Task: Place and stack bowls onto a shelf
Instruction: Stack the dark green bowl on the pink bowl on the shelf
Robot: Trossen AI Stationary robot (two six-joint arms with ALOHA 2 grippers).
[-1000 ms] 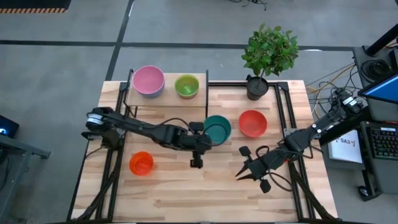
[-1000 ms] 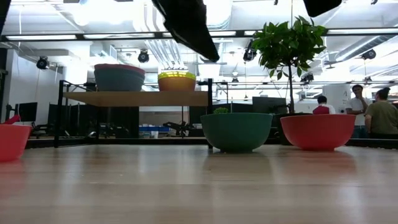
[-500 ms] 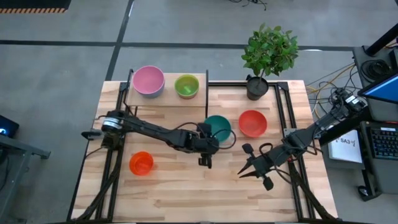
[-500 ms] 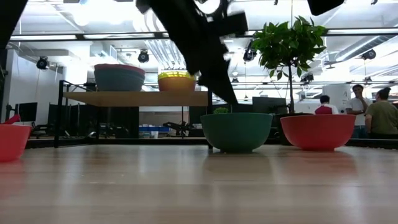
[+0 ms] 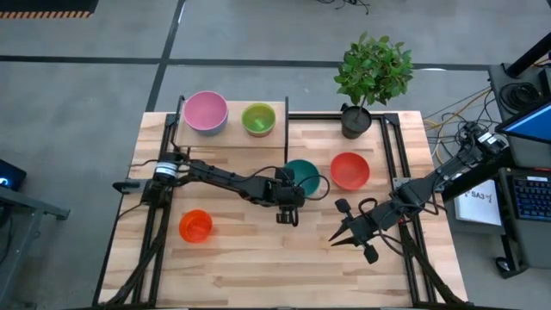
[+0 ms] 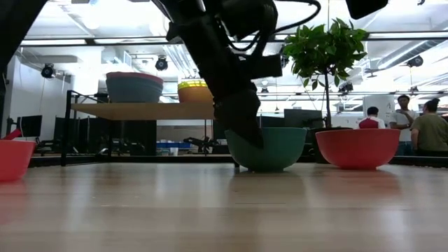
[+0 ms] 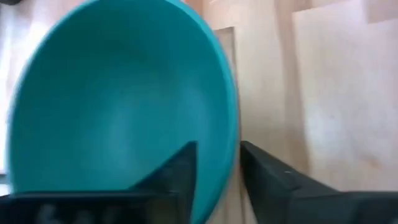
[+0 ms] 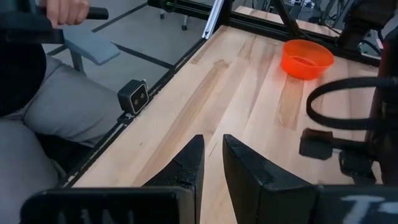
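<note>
Left hand (image 7: 217,180) straddles the teal bowl's (image 7: 118,106) rim.

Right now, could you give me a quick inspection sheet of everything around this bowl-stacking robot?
Surface: wooden table.
Job's things: pink bowl and green bowl on the shelf; teal bowl, red bowl and orange bowl on the table.
Clutter: potted plant at the back edge.
Hands: left hand straddles the teal bowl's rim, slightly open; right hand waits low over the table, apart from the bowls.
Cables: loose bundle on the floor, right side.
Surroundings: people behind the table.
</note>
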